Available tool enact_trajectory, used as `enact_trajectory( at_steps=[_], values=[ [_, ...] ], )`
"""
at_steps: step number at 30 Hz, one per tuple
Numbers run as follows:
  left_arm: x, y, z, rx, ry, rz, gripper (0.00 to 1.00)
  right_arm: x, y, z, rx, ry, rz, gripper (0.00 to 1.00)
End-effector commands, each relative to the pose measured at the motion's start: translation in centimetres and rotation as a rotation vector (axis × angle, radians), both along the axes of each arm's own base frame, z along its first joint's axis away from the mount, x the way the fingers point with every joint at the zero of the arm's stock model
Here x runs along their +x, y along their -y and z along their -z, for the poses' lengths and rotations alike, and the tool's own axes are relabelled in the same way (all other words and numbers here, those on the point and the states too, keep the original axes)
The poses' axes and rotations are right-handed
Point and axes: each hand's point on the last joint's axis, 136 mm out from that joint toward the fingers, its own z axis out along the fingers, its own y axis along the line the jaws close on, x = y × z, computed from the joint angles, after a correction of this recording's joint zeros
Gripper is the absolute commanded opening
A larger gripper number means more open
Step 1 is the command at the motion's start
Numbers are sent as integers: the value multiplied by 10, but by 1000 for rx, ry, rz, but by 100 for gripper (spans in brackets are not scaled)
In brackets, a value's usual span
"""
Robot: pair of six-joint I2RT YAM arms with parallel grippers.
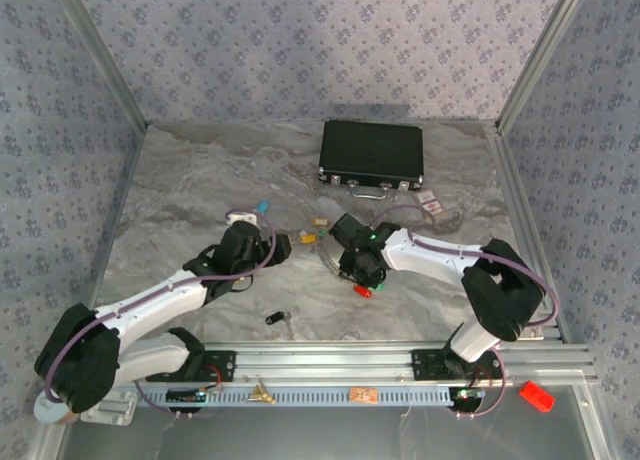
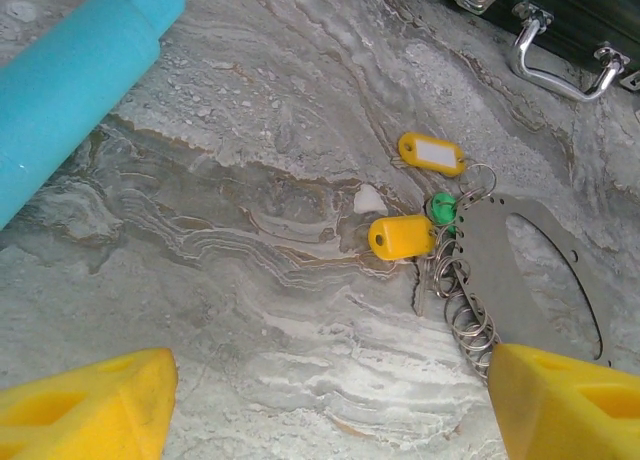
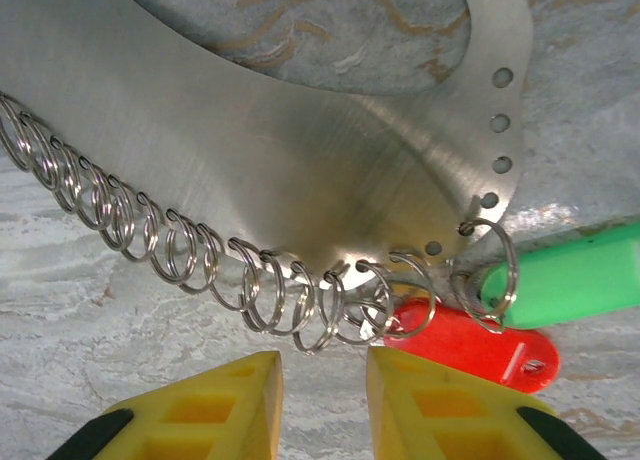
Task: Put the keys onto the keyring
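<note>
While the left gripper (image 2: 330, 380) gapes empty just beside the keyring (image 2: 480, 250), the right gripper (image 3: 323, 365) hangs over that keyring's split rings (image 3: 200, 260), jaws narrowly apart, gripping nothing; the tagged keys (image 1: 263, 392) lie right at it.

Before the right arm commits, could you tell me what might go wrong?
The right gripper, jaws narrow, sits at a crowded row of split rings on the metal plate; it may pinch several or slip off.
The red tag lies right beside them and could get caught.
The left gripper is open, so the plate may slide.
</note>
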Motion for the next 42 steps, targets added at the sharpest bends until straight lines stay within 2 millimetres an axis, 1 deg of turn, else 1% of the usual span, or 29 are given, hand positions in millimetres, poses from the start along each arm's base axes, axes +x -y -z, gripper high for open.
enact_trajectory(
  at_steps=[1, 4, 7, 17, 26, 27, 28, 36, 40, 42],
  values=[
    [2, 0, -14, -28, 47, -19, 80, 5, -6, -3, 3, 7, 29, 27],
    [2, -3, -16, -29, 57, -25, 80, 5, -5, -1, -7, 5, 28, 23],
    [2, -4, -18, -32, 64, -29, 79, 4, -4, 1, -16, -1, 34, 21],
    [2, -4, -21, -37, 65, -30, 78, 2, -1, 5, -33, -15, 38, 20],
    [1, -4, -21, -37, 64, -30, 77, 3, 0, 9, -46, -19, 37, 17],
    [1, -4, -21, -38, 65, -31, 77, 3, 1, 10, -47, -21, 40, 16],
    [1, -4, -22, -39, 65, -31, 77, 3, 0, 9, -46, -20, 40, 12],
    [0, -6, -25, -41, 72, -36, 76, 5, 2, 8, -52, -9, 41, 7],
    [0, -7, -26, -40, 77, -39, 76, 6, 3, 5, -49, 0, 19, 0],
    [-1, -8, -27, -37, 79, -40, 76, 6, 1, 2, -36, 12, -15, 0]
  ],
)
